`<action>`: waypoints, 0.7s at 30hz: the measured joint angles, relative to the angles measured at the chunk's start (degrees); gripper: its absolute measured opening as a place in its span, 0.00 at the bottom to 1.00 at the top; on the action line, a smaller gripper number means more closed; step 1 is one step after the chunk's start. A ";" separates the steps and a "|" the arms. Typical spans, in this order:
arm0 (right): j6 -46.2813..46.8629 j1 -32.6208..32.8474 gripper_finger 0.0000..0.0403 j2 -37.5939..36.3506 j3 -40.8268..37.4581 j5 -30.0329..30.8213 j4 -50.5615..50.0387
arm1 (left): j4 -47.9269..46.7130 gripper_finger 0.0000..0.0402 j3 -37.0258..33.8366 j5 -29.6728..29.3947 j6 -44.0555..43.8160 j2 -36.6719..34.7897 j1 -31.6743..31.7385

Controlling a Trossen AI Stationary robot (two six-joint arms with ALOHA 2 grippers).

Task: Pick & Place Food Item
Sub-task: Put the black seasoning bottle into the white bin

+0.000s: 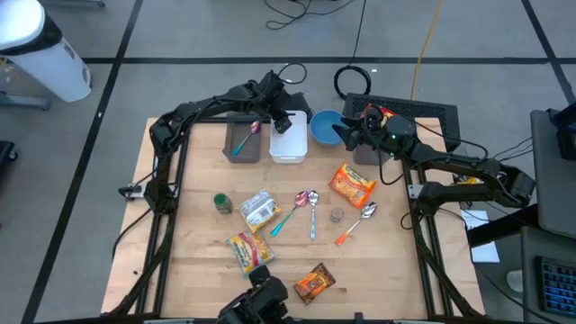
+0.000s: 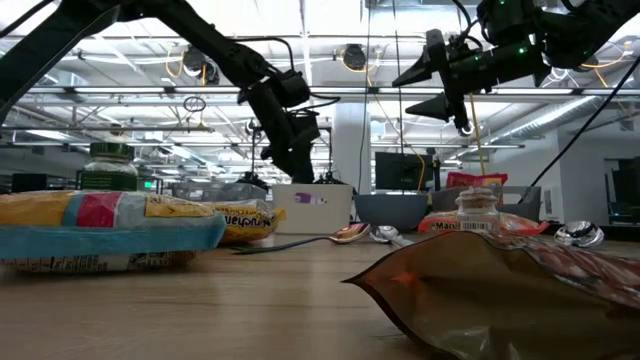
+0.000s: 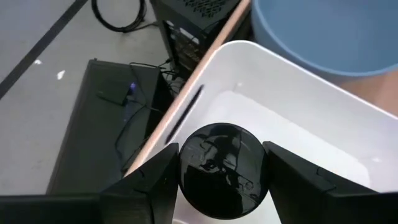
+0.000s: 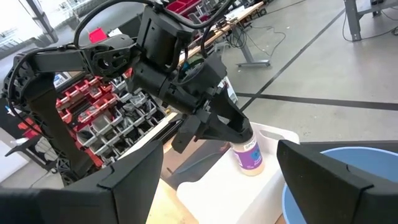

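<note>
A small jar (image 4: 247, 154) with a black lid (image 3: 224, 169), pale contents and a purple label hangs over the white bin (image 1: 288, 144) at the table's far side. My left gripper (image 1: 281, 120) is shut on it, pointing steeply down into the bin. My right gripper (image 1: 346, 133) stands open and level above the blue bowl (image 1: 326, 126), just right of the bin, with nothing between its fingers (image 4: 130, 180). My left gripper pinches the jar at its top, the round black lid (image 3: 186, 174) sitting between the two fingers (image 3: 155, 183). The fingers come slanting down from above. The jar hangs below them, nearly upright, over the inside of the white bin (image 3: 292, 124). Whether its bottom touches the bin floor cannot be told.
A grey bin (image 1: 243, 142) with a utensil stands left of the white one. On the table lie several food packets (image 1: 351, 184) (image 1: 258, 210) (image 1: 249, 250) (image 1: 315, 283), spoons (image 1: 310, 202) (image 1: 360, 219), a green-lidded jar (image 1: 222, 203) and a small clear jar (image 1: 337, 216).
</note>
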 joint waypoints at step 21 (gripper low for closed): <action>0.06 0.01 0.77 0.02 0.00 0.02 -0.73 | 1.72 0.52 -0.04 -0.89 -0.48 0.11 0.63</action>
